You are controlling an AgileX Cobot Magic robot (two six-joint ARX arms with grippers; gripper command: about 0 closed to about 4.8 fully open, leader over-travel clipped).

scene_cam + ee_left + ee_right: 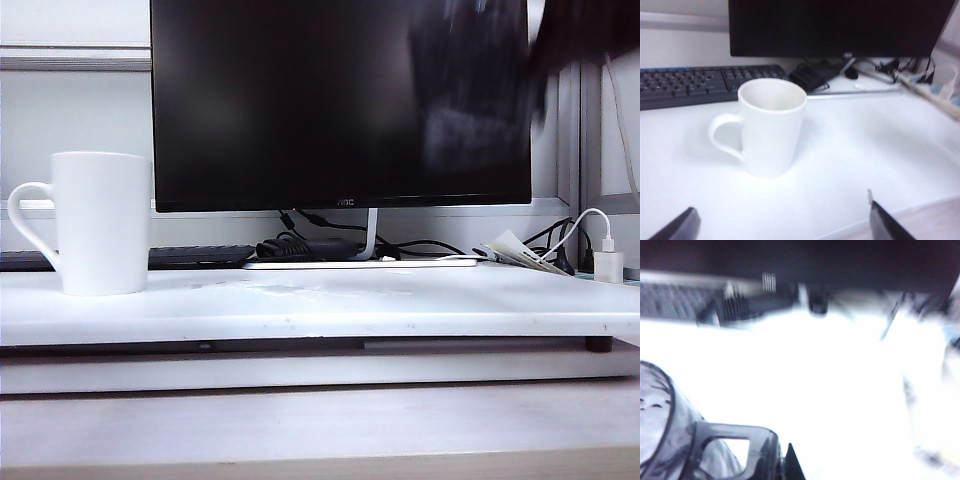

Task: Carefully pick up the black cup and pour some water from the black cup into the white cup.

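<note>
The white cup (100, 222) stands upright on the left of the white table, its handle pointing left. From the left wrist view the white cup (771, 127) looks empty. My left gripper (781, 212) hangs open well in front of it, touching nothing. The black cup (667, 435), dark dimpled glass, shows clearly in the right wrist view. My right gripper (782, 460) is shut on its thin handle (760, 445). In the exterior view the right arm (480, 90) is a dark blur high in front of the monitor. I cannot make out the water in the glass.
A black monitor (340, 100) on a stand fills the back. A dark keyboard (695, 85) lies behind the white cup. Cables and a power brick (300, 245) sit under the monitor, with a white charger (607, 262) at the far right. A faint wet-looking patch (290, 290) marks mid-table.
</note>
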